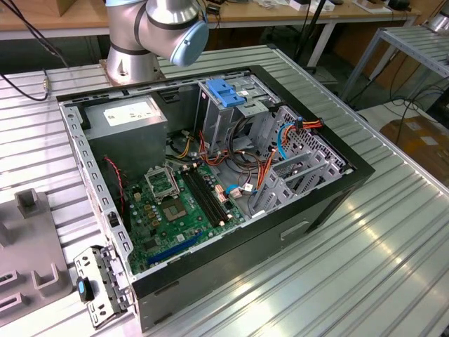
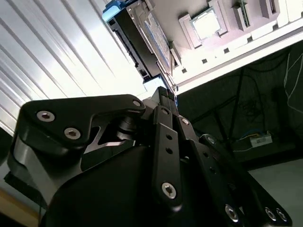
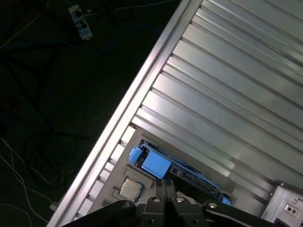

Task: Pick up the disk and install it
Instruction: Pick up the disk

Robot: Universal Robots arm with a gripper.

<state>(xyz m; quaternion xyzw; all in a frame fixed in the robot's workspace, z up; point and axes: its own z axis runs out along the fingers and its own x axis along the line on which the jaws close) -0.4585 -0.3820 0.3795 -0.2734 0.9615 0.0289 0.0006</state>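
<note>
Second wrist view showed the pincer [image 2: 164, 92] with its black fingers drawn together and nothing between them. Just beyond its tips the disk [image 2: 150, 40] stood on edge in a grey fixture tray [image 2: 222, 38]. Its labelled face was turned toward a processor chip [image 2: 206, 22], which lay in a pocket of the same tray, farther from the pincer. First wrist view added the disk's blue carrier rail [image 3: 156, 164], close to the tips, and the ribbed metal table [image 3: 227, 85] stretching away past it. Exterior view gave the open computer case [image 1: 330, 203], which held a motherboard [image 1: 175, 210], a power-supply box [image 1: 130, 119] and a drive cage [image 1: 235, 130] with its blue latch [image 1: 226, 93].
</note>
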